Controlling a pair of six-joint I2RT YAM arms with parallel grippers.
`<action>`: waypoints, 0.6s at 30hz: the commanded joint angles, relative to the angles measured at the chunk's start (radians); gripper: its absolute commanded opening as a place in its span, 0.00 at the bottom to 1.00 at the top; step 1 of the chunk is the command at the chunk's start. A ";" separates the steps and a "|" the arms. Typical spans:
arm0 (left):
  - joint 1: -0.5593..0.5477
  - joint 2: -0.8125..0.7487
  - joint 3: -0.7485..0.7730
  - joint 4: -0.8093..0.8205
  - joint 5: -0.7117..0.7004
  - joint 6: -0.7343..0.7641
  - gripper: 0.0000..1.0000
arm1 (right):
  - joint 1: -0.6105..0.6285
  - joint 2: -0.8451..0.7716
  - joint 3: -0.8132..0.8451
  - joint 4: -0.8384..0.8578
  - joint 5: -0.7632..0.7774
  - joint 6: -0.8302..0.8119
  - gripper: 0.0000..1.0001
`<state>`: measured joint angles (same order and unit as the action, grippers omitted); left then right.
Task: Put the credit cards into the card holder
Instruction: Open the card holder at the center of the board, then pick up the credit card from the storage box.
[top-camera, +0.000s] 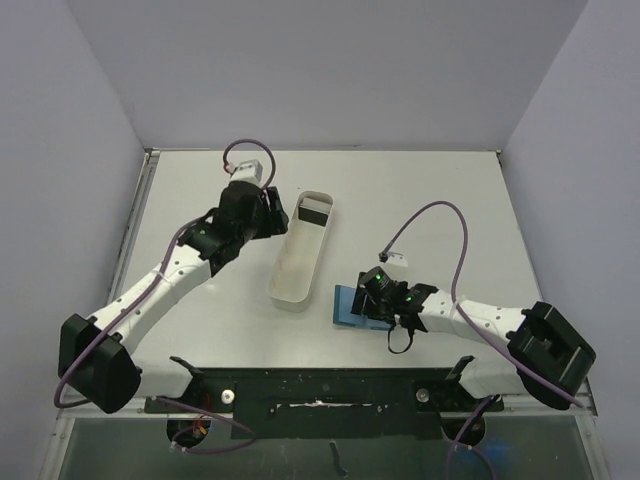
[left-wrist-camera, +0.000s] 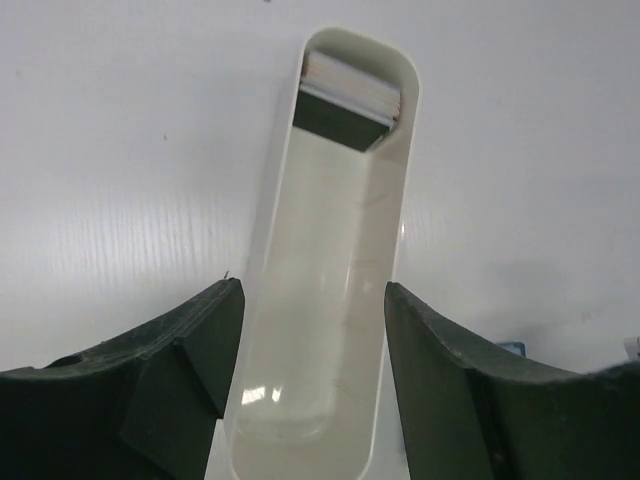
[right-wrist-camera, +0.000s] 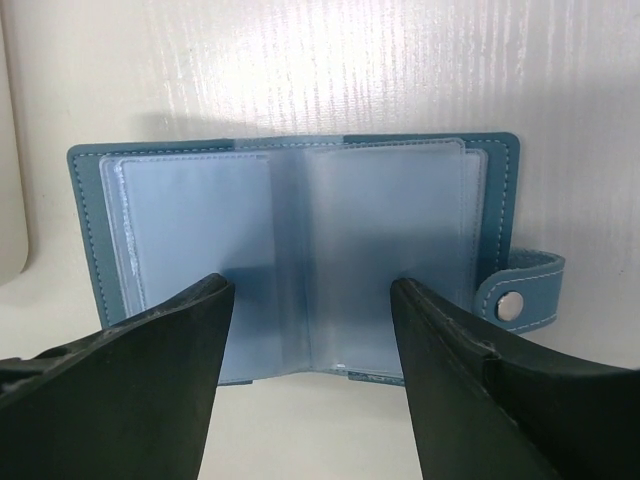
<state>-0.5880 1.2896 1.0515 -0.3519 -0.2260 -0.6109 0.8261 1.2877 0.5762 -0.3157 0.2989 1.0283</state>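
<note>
Credit cards sit stacked at the tray's far end. The card holder lies open. Left gripper and right gripper are both released.

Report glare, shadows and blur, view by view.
Top external: even, soft light, faint shadows on the table. Left wrist: bright glare spot low on the tray floor. Right wrist: sharp card holder, milky sheen on its clear pockets, soft shadow behind it; fingers underexposed.

My end effector hangs, jaws spread wide, over the card holder, which lies open on the white tabletop, clear pockets up, snap tab at right.
</note>
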 joint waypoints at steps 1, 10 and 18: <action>0.076 0.094 0.175 -0.008 0.082 0.250 0.57 | 0.027 0.035 0.035 -0.022 0.032 -0.041 0.65; 0.088 0.422 0.570 -0.229 -0.058 0.163 0.49 | 0.045 0.044 0.050 -0.047 0.041 -0.057 0.64; 0.076 0.432 0.413 -0.006 -0.021 -0.362 0.50 | 0.063 0.022 0.042 -0.043 0.059 -0.035 0.64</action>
<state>-0.5049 1.7447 1.5085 -0.4862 -0.2436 -0.6739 0.8734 1.3209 0.6060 -0.3424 0.3313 0.9817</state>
